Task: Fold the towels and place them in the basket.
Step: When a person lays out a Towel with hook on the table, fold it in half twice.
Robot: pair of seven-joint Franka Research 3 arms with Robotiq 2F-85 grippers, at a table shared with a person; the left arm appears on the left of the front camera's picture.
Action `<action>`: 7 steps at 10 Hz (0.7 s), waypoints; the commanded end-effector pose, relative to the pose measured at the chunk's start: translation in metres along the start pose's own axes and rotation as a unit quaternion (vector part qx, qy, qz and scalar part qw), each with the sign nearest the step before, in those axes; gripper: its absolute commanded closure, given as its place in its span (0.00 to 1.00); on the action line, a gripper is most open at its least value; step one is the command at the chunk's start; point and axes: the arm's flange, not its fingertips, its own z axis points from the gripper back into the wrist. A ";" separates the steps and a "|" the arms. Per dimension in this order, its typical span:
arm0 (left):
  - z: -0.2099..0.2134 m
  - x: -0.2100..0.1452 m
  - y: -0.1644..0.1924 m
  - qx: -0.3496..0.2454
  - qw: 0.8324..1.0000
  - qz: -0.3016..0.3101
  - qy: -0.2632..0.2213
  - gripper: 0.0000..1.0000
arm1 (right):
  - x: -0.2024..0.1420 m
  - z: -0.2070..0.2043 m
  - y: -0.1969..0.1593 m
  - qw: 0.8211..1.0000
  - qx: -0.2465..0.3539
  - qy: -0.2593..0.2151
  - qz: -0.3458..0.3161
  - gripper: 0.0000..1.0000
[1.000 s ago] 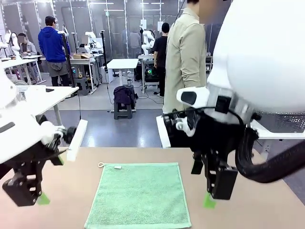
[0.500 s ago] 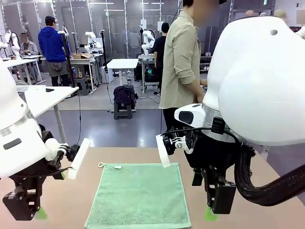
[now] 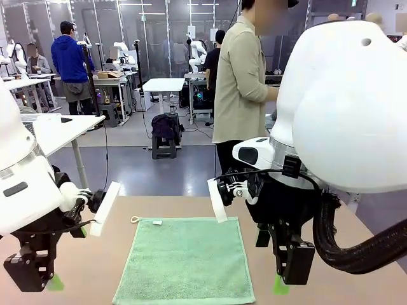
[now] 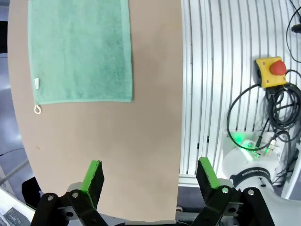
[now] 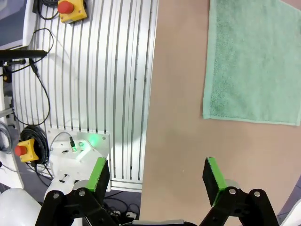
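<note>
Towels in sight: one. The towel [image 3: 186, 260] is sea green and lies spread flat in a single layer on the brown tabletop [image 3: 82, 254], between my two tools and touching neither. It looks close to square, so I cannot pick a sure long axis. Its edges run in line with the tabletop's edges, one side facing me and the opposite side facing the person [image 3: 241, 82] in a beige shirt standing beyond the far edge. One white loop [image 3: 135, 220] sticks out from the far corner on my left, and one small white label [image 3: 156, 222] sits on the far hem just beside it.

Tools: two. My left tool [image 4: 149, 173] hangs over bare tabletop to the left of the towel, jaws spread wide with nothing between its two green pads [image 4: 92, 172]. My right tool [image 5: 156, 176] hangs over bare tabletop to the right of the towel, jaws likewise wide apart and empty.
</note>
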 end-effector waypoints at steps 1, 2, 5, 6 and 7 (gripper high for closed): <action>-0.010 0.007 0.003 -0.014 1.000 -0.001 0.001 0.00 | 0.005 -0.006 -0.009 1.000 0.006 -0.002 0.009 0.00; -0.019 0.015 0.006 -0.022 1.000 0.005 0.010 0.00 | 0.011 -0.013 -0.015 1.000 0.001 -0.003 0.010 0.00; -0.049 0.038 0.015 -0.052 0.998 -0.001 0.036 0.00 | 0.021 -0.036 -0.026 1.000 -0.006 0.013 0.005 0.00; -0.061 0.043 0.017 -0.061 0.997 -0.003 0.038 0.00 | 0.023 -0.047 -0.031 1.000 -0.006 0.017 0.007 0.00; -0.074 0.048 0.020 -0.072 0.997 -0.006 0.040 0.00 | 0.024 -0.059 -0.036 1.000 -0.002 0.024 0.003 0.00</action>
